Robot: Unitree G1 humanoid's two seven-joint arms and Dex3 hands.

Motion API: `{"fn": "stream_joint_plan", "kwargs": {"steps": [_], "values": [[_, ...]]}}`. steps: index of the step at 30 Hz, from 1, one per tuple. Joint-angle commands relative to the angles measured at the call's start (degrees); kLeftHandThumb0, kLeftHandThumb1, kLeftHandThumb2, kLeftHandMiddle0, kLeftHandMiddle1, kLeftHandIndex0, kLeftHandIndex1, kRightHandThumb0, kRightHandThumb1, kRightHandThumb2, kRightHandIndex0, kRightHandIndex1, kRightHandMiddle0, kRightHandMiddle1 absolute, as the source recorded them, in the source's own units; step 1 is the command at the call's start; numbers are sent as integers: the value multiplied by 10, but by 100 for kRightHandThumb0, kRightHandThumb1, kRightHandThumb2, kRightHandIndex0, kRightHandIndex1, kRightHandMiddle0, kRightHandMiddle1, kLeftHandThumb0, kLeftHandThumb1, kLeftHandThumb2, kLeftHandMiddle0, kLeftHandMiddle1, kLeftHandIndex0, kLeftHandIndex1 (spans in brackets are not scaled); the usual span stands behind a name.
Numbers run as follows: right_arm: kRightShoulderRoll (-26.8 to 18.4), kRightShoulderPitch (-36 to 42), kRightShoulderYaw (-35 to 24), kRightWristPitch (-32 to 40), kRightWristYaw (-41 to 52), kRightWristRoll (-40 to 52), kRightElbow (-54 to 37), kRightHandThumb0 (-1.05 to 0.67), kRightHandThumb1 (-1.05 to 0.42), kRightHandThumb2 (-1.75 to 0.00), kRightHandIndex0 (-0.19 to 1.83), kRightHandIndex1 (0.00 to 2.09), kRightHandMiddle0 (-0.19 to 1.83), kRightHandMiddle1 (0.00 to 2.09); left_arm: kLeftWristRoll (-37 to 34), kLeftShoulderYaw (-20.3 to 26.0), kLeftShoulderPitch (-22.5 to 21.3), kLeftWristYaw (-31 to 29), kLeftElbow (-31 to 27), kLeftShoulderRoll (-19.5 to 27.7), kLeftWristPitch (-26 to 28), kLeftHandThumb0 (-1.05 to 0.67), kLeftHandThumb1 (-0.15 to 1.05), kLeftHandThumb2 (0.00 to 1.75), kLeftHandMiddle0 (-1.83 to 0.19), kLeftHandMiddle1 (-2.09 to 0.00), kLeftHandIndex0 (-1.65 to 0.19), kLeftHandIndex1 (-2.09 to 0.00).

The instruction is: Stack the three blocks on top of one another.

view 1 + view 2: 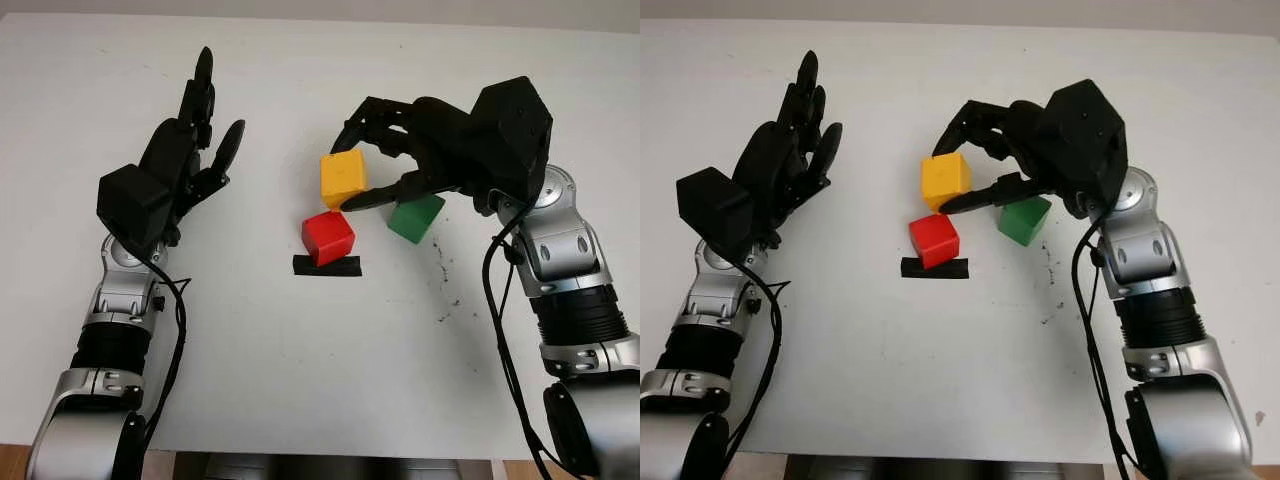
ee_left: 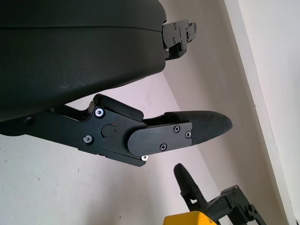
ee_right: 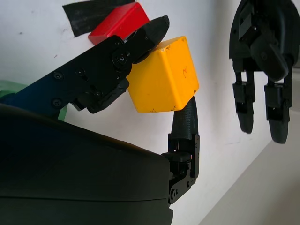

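Three black fingers of the right robot hand (image 1: 375, 150) are closing around the glossy yellow plastic cube (image 1: 343, 177), one long finger (image 3: 119, 56) pressing its near face while another (image 3: 183, 124) is curling behind its far side. That yellow cube is being held tilted, just above and behind the smooth red plastic cube (image 1: 328, 236); whether the two cubes are touching is hard to tell. The red cube is sitting on the matte white desk (image 1: 300, 360), overlapping the far edge of a flat strip of black tape (image 1: 327, 266). The green plastic cube (image 1: 416, 217) is lying on the desk just to the right of the red one, its far side being partly covered by the right robot hand's palm shell and lower finger. In the right wrist view only a thin green sliver of it is showing past the hand's shell.

The left robot hand (image 1: 190, 140) is hovering open over the left part of the desk, well apart from all three cubes and holding nothing. Small dark specks (image 1: 442, 280) are marking the desk surface near the right forearm.
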Motion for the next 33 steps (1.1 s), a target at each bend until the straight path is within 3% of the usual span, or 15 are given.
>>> {"fn": "stream_joint_plan", "kwargs": {"steps": [1,16,33], "values": [[5,-3,1,-2,8,12,4,-49,-93,-6,18,4,34,170,3,2,1,2,-10,7,0,-74,105,56,18,-5,19,-4],[12,-14,-5,21,33,56,11,-50,-94,-6,18,4,37,168,6,1,1,2,-5,7,-5,-73,105,53,17,-6,19,-3],[8,-4,18,27,43,41,9,-48,-94,-5,18,5,30,171,11,0,9,1,-22,9,0,-72,105,52,17,-5,19,-4]]}}
